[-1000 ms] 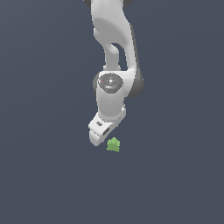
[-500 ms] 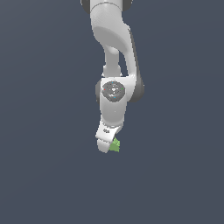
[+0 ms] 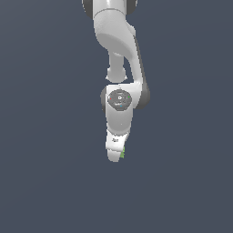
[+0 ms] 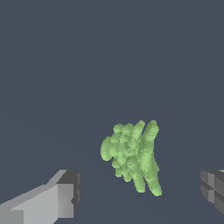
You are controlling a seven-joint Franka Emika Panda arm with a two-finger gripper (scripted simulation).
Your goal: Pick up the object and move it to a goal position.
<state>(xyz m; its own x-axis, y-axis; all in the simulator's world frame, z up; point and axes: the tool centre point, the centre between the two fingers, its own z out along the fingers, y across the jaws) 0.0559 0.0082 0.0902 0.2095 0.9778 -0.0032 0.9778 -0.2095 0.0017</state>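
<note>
- In the wrist view, our gripper (image 4: 140, 194) has its fingers (image 4: 65, 197) spread wide apart, gripping nothing.
- The light-green lumpy object (image 4: 131, 156) sits between them, apart from both pads.
- We judge that closing, lifting and carrying to the goal remain.

The object (image 4: 132, 157) is a small light-green lumpy blob with ridged, bumpy edges, lying on the dark grey floor, only a green sliver (image 3: 123, 153) visible from outside.
</note>
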